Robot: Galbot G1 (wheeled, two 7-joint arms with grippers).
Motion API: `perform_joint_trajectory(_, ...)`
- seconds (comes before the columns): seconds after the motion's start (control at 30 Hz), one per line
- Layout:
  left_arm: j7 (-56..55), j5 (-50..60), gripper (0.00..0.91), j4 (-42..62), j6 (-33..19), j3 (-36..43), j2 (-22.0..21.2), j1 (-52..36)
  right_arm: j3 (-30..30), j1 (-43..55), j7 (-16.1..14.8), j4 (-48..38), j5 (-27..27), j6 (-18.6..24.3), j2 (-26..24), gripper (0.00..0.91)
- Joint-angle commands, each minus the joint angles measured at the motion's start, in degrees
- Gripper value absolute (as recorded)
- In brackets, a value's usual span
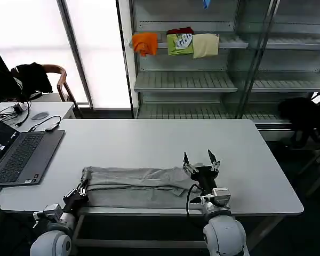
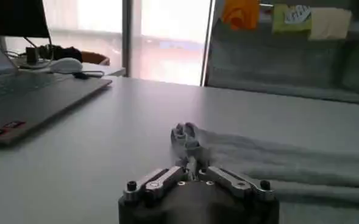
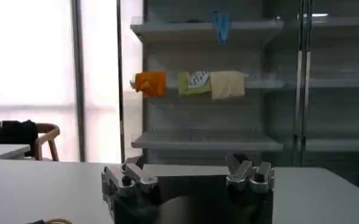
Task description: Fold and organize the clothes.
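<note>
White table bears a grey shirt and a laptop

White rounded arms, black-fingered hands, dark cables.

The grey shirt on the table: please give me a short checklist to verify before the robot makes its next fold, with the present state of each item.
1. Left gripper has hold of the shirt: ok, its fingers are shut on a bunched bit of cloth at the shirt's left end.
2. Right gripper is free: ok, open, raised off the table at the shirt's right end, holding nothing.
3. Shirt lies fully on the table: ok, a long folded strip near the front edge.
4. Cloth is flat: not ok, wrinkles along its length and a bunch at the left end.
5. Laptop is out of the way: ok, apart from the shirt, to its left.
</note>
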Motion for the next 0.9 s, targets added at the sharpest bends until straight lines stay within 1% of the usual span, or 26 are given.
perform_joint_trajectory(0.03, 2.07, 10.5, 0.0, -2.08, -2.4, -5.24, 2.63, -3.27, -0.17, 0.38, 0.67, -0.42, 0.12, -0.72, -0.88, 0.907)
perform_joint_trajectory(0.1, 3.76, 13.13, 0.0, -2.25, -2.11, -7.83, 5.33, -5.0, -0.44, 0.53, 0.73, -1.11, -0.33, -0.59, -1.38, 0.907)
perform_joint_trajectory(0.17, 6.07, 16.69, 0.0, -1.46, -1.19, -11.54, 9.08, -7.26, -0.42, 0.54, 0.7, -1.84, -0.39, -0.5, -1.11, 0.907)
perform_joint_trajectory(0.23, 7.51, 17.43, 0.0, 0.23, -0.53, -14.13, 11.67, -8.57, -0.4, 0.52, 0.67, -2.59, -0.34, -0.17, -0.91, 0.907)
perform_joint_trajectory(0.27, 8.96, 17.84, 0.0, 1.69, -0.16, -15.6, 15.02, -9.62, -0.35, 0.47, 0.6, -3.12, -0.32, 0.07, -0.9, 0.907)
perform_joint_trajectory(0.37, 11.09, 17.66, 0.0, 4.67, -0.22, -18.87, 21.22, -10.78, -0.14, 0.5, 0.45, -4.03, -0.03, 0.4, -1.01, 0.907)
perform_joint_trajectory(0.47, 11.67, 21.52, 0.0, 6.79, -2.93, -21.02, 24.46, -11.86, -0.06, 0.62, 0.5, -4.8, 0.79, 0.3, -1.09, 0.907)
perform_joint_trajectory(0.53, 11.42, 21.75, 0.0, 6.97, -2.72, -21.72, 25.55, -12.86, -0.18, 0.87, 0.67, -5.56, 0.85, 0.19, -1.09, 0.907)
perform_joint_trajectory(0.63, 11.09, 20.98, 0.0, 5.37, -2.69, -21.4, 25.95, -13.27, -0.37, 1.24, 0.88, -6.49, 0.83, 0.12, -0.99, 0.907)
perform_joint_trajectory(0.7, 10.71, 18.91, 0.0, 2.48, -2.69, -20.39, 24.58, -12.31, -0.46, 1.23, 0.97, -6.78, 0.79, 0.08, -0.81, 0.907)
perform_joint_trajectory(0.8, 10.36, 17.12, 0.01, -1.46, -3.82, -18.04, 20.84, -9.95, -0.55, 0.96, 1.05, -6.92, 0.69, 0.07, -0.63, 0.907)
perform_joint_trajectory(0.83, 10.53, 17.41, 0.01, -4.08, -5.23, -16.37, 17.88, -8.63, -0.55, 0.66, 1.03, -6.78, 0.62, 0.07, -0.57, 0.907)
perform_joint_trajectory(0.9, 10.21, 18.16, 0.01, -6.12, -5.33, -13.72, 14.09, -7.22, -0.53, 0.39, 1.01, -6.58, 0.55, 0.06, -0.5, 0.907)
